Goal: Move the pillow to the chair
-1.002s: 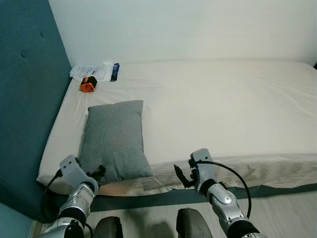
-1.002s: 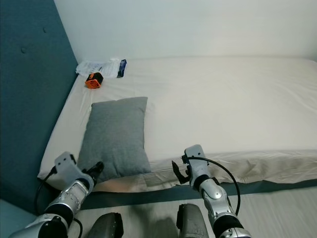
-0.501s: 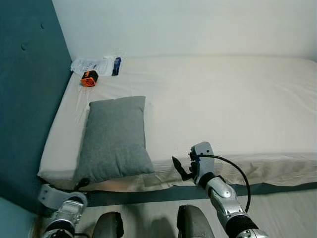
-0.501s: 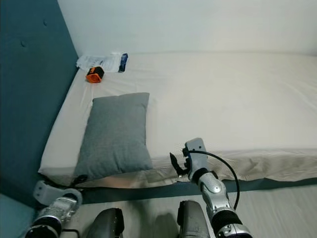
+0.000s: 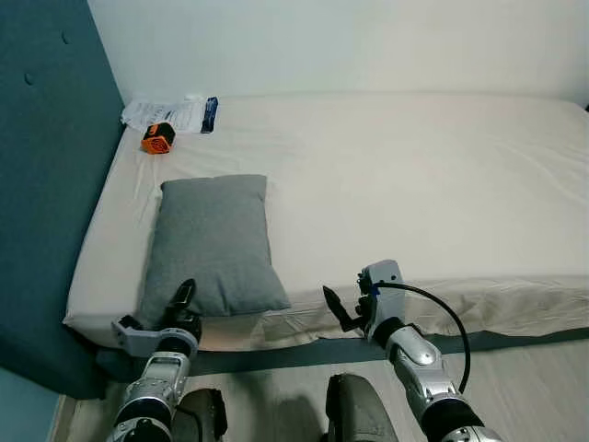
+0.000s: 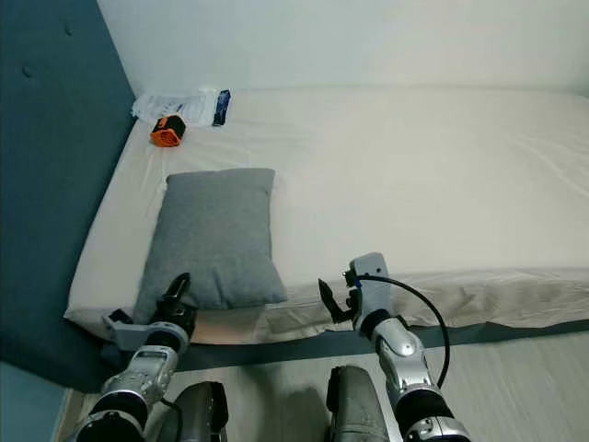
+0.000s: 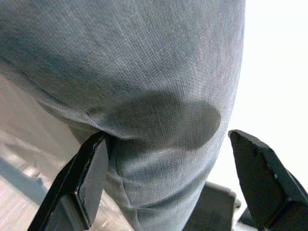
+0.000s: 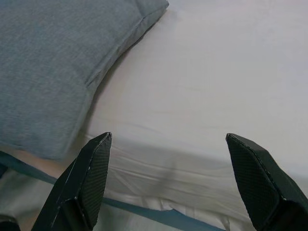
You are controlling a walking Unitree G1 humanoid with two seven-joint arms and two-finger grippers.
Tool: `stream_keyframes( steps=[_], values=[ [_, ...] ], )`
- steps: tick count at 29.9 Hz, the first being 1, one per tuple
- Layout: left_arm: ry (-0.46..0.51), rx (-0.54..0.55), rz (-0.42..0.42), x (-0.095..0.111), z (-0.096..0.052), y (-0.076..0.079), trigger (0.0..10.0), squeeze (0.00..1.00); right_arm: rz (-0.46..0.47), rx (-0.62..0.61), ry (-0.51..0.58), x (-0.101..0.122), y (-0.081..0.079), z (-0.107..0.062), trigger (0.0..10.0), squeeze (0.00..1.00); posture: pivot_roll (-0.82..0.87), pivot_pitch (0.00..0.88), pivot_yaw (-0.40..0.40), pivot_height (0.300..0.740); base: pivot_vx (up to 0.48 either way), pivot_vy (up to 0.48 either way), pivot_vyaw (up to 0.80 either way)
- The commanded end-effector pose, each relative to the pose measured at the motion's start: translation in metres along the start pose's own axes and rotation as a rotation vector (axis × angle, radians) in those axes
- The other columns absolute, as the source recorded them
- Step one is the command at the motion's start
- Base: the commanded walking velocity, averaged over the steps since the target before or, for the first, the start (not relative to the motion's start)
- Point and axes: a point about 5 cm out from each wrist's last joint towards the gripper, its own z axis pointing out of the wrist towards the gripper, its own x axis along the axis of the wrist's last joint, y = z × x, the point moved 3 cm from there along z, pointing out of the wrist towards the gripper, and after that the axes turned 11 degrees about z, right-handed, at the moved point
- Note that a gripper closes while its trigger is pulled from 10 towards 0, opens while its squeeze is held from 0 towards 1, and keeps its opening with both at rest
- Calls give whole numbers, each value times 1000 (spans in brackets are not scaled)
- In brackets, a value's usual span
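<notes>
Left pincer [image 7: 168, 178] spread wide, straddling the near corner of the grey pillow [image 5: 213, 241]. Right pincer [image 8: 166, 183] also wide, hovering at the bed's [image 5: 442, 175] front edge, just beside the pillow lying near the teal headboard [image 5: 46, 184].

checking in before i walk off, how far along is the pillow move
Barely begun. Done: nothing; the grey pillow lies flat on the bed. In hand: the left gripper, open, straddles the pillow's near corner; the right gripper hangs open by the bed edge. Left: grasp, lift and carry it to the chair.
</notes>
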Motion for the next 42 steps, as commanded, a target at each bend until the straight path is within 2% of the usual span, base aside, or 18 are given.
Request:
stream_keyframes(
  steps=[1, 6, 7, 8, 9, 10, 11, 13, 17, 18, 19, 20, 21, 33, 39, 40, 41, 42],
  values=[
    [-75, -8, 70, -18, 2, 3, 10000, 1000, 2, 1, -19, -4, 0, -3, 10000, 0, -74, 179, -72, 611, 0, 0, 0],
    [-157, -26, 191, -38, 7, 12, 10000, 1000, 0, 6, -16, -3, -1, -2, 10000, 0, -74, 180, -69, 611, 0, 0, 0],
    [-187, -35, 270, -45, 9, 16, 10000, 353, 1, 5, -15, -2, -1, -1, 10000, 0, -73, 178, -67, 611, 0, 0, 0],
    [-200, -33, 357, -49, 11, 19, 10000, 0, 1, 4, -15, -2, -1, -1, 10000, 0, -71, 178, -67, 611, 0, 0, 0],
    [-200, -33, 357, -49, 11, 19, 10000, 0, 1, 4, -15, -2, -1, -1, 10000, 0, -71, 178, -67, 611, 0, 0, 0],
    [-215, -16, 446, -53, 13, 20, 10000, 0, -2, 3, -15, -2, -1, 0, 10000, 0, -71, 178, -67, 611, 0, 0, 0],
    [-215, -16, 446, -53, 13, 20, 10000, 0, -2, 3, -15, -2, -1, 0, 10000, 0, -71, 178, -67, 611, 0, 0, 0],
    [-180, 105, 536, -51, 17, 17, 10000, 0, -1, -4, -12, 0, -2, 1, 10000, 0, -75, 179, -60, 611, 0, 0, 0],
    [-111, 185, 483, -43, 22, 18, 10000, 0, 5, -12, -4, 2, -2, 2, 10000, 0, -75, 179, -60, 611, 0, 0, 0],
    [-79, 196, 448, -38, 24, 21, 4980, 0, 7, -14, -3, 2, -1, 2, 10000, 0, -78, 180, -58, 611, 0, 0, 0],
    [-54, 212, 412, -35, 25, 21, 1098, 0, 8, -16, -2, 2, -1, 2, 10000, 0, -78, 179, -58, 611, 0, 0, 0],
    [-54, 212, 412, -35, 25, 21, 1098, 0, 8, -16, -2, 2, -1, 2, 10000, 0, -78, 179, -58, 611, 0, 0, 0],
    [-36, 224, 382, -33, 25, 21, 0, 0, 9, -17, -1, 3, -1, 2, 10000, 0, -78, 179, -58, 611, 0, 0, 0],
    [16, 284, 400, -20, 23, 14, 0, 0, -1, -21, -1, 5, 0, 4, 10000, 0, -72, 169, -62, 611, 0, 0, 0],
    [-47, 220, 544, -20, 24, 19, 0, 0, 27, -54, 27, 12, 1, 10, 10000, 0, -44, 143, -39, 611, 0, 0, 0],
    [-66, 167, 646, -19, 27, 25, 0, 0, 45, -73, 43, 16, 3, 12, 10000, 0, -39, 135, -36, 611, 0, 0, 0],
    [-66, 167, 646, -19, 27, 25, 0, 0, 45, -73, 43, 16, 3, 12, 10000, 0, -39, 135, -36, 611, 0, 0, 0],
    [-83, 112, 750, -20, 28, 31, 0, 0, 58, -88, 55, 18, 5, 13, 10000, 0, -35, 126, -35, 611, 0, 0, 0]
  ],
)
